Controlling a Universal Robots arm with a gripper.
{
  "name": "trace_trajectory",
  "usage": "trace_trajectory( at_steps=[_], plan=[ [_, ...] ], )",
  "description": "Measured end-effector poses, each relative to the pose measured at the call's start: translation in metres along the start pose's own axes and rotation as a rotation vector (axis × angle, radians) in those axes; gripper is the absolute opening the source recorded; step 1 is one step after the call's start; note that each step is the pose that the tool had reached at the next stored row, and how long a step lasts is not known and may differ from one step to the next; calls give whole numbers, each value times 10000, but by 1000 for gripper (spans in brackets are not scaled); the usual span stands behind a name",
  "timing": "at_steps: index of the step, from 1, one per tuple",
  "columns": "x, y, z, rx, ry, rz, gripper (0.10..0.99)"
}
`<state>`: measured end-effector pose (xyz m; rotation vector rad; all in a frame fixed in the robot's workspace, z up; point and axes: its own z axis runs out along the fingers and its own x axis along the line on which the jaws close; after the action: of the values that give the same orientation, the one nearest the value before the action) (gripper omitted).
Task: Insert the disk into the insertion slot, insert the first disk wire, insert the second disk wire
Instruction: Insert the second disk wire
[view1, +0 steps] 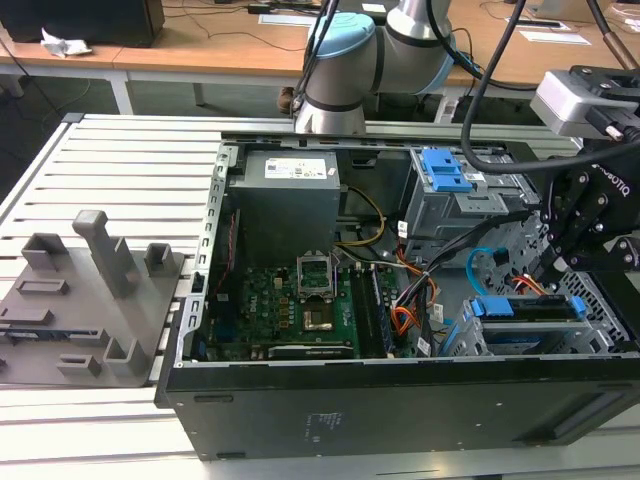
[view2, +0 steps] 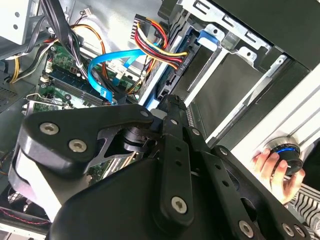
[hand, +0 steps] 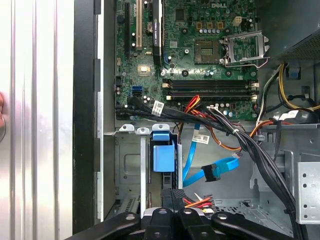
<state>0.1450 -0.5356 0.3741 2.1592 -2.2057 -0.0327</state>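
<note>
Disk (hand: 163, 156) sat in insertion slot (hand: 127, 165). Hand (hand: 172, 196) hovered just beside it, closed tight; whether holding anything, I could not tell. I judged disk stiff, rather heavy, shock-sensitive; better take by side edges.

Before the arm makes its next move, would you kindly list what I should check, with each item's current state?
1. Disk sitting in the slot: ok.
2. Blue cable plugged into the disk: not ok, its end hangs free.
3. Coloured wires plugged in: cannot tell.
4. Gripper close to the disk: ok.
5. Hand outside the computer case: ok, resting on a knob.
</note>
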Motion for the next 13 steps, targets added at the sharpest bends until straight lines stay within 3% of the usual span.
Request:
trace_trajectory(
  at_steps=[4,5,7,8,10,13],
  plan=[
    [0,1,0,0,0,0,114],
    [0,2,0,0,0,0,294],
    [0,2,0,0,-1,0,294],
    [0,2,0,0,0,0,361],
    [-5,3,1,0,-1,0,361],
    [-97,5,-2,0,0,0,361]
  ],
)
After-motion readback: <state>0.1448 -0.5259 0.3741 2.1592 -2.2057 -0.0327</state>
